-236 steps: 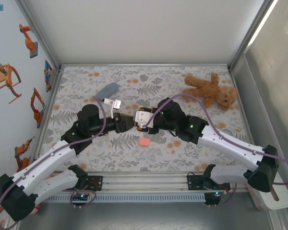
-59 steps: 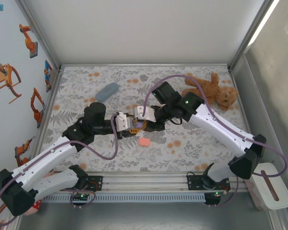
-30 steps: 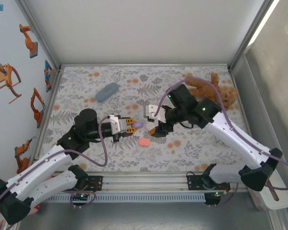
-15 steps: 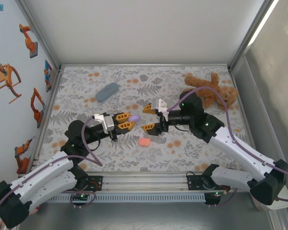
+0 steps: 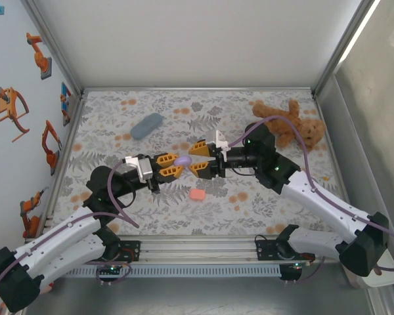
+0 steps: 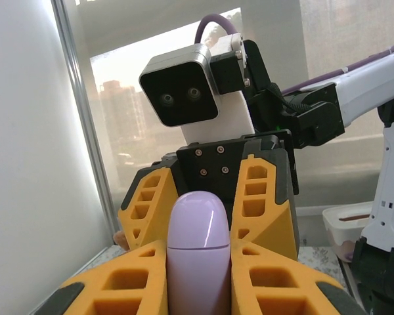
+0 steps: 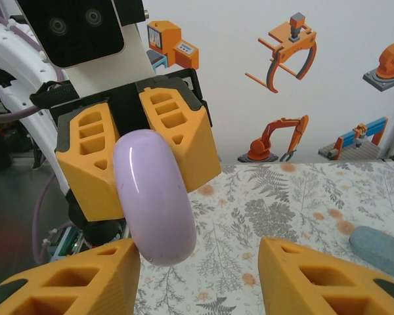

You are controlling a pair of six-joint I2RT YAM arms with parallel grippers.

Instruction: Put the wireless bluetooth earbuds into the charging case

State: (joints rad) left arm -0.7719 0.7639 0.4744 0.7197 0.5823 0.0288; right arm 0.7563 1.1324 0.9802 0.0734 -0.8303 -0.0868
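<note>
Left gripper pinches lilac case before spread right gripper.

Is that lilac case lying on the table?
No, the lilac case is clamped in the left gripper, held up off the table.

Teddy bear lying at far right of floral mat; robot-arm stickers on left wall.
</note>
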